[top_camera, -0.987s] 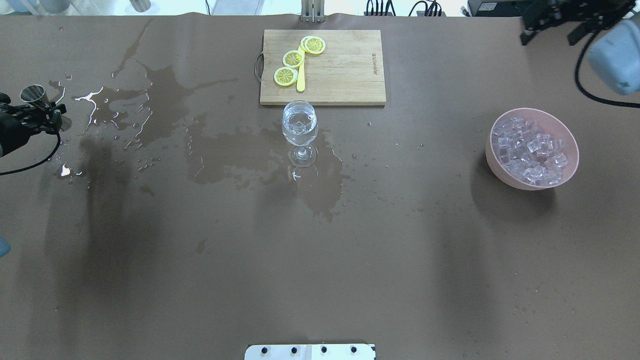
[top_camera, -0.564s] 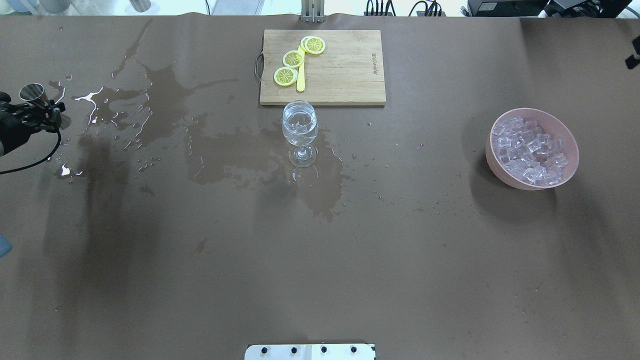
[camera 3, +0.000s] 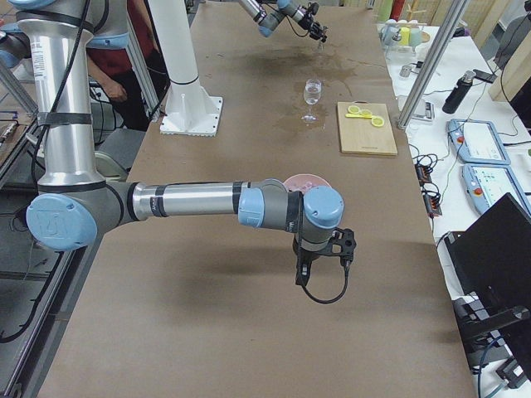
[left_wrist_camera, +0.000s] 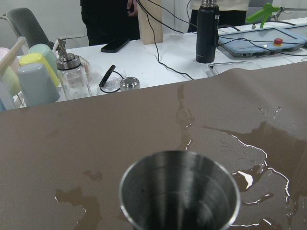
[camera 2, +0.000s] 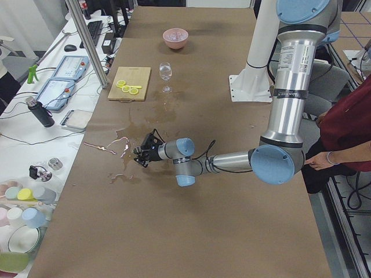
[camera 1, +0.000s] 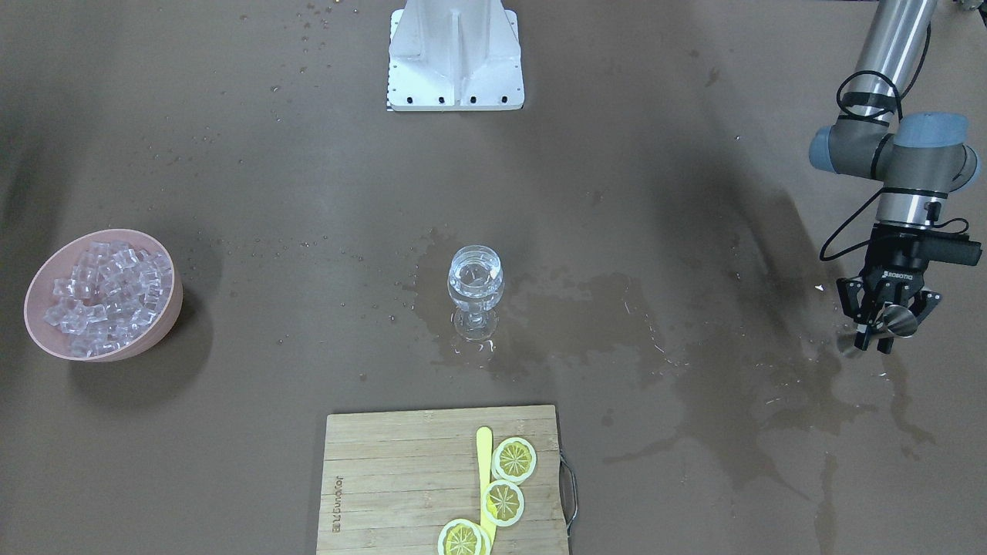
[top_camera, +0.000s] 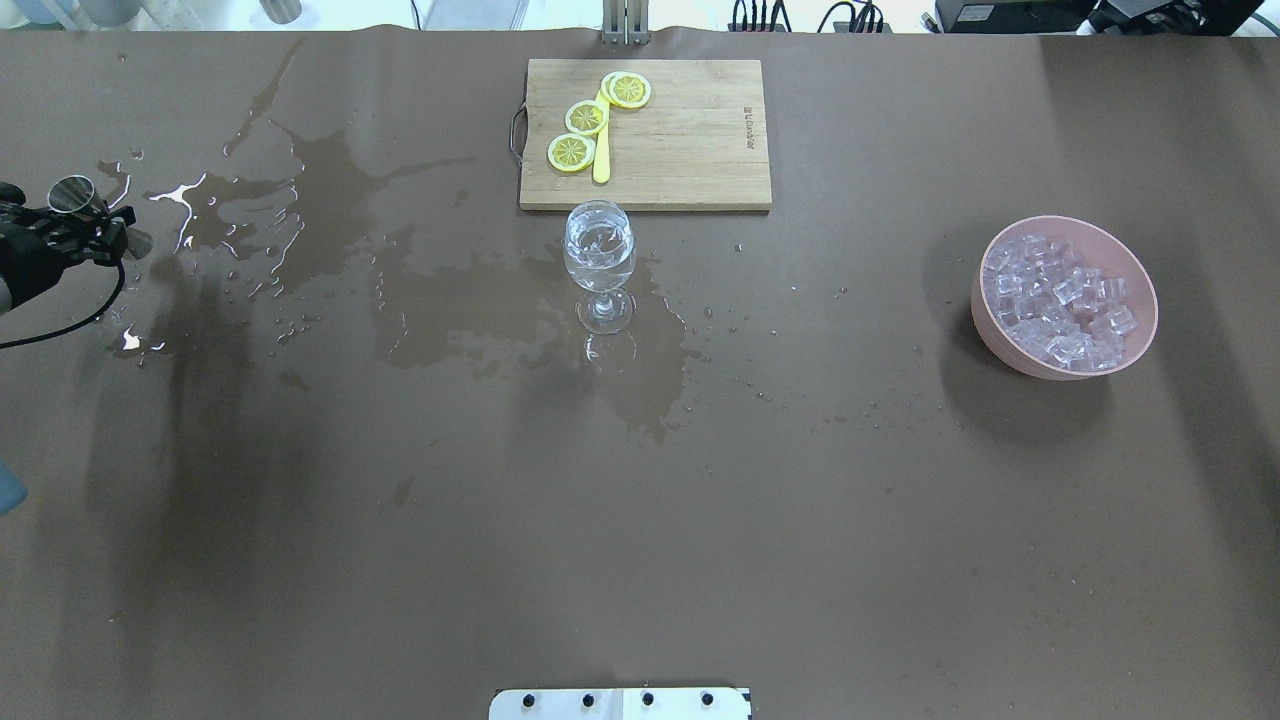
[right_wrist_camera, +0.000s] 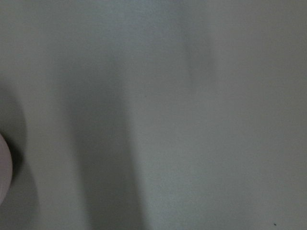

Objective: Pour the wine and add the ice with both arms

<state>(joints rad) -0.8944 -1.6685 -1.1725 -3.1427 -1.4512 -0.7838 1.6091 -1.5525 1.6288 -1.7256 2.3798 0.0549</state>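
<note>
My left gripper (camera 1: 883, 324) is opening around a steel jigger (top_camera: 72, 193) at the table's left edge, above a wet patch. The left wrist view looks into the jigger's open mouth (left_wrist_camera: 180, 196), which stands nearly upright. A stemmed glass (top_camera: 600, 250) holding clear wine stands mid-table in front of the board. The ice (top_camera: 1060, 295) fills a pink bowl (top_camera: 990, 340) on the right. My right gripper (camera 3: 325, 253) shows only in the exterior right view, hanging over the table near the bowl; it is open.
A wooden cutting board (top_camera: 690, 150) with lemon slices (top_camera: 585, 118) and a yellow utensil lies behind the glass. Spilled liquid (top_camera: 330, 200) spreads from the left side to the glass. The white stand (camera 1: 455, 54) sits at the robot's edge. A person (camera 2: 348, 133) sits beside the robot.
The right arm has swung out of the overhead view at the top right. The left gripper has shifted slightly, and the jigger has turned more upright.
</note>
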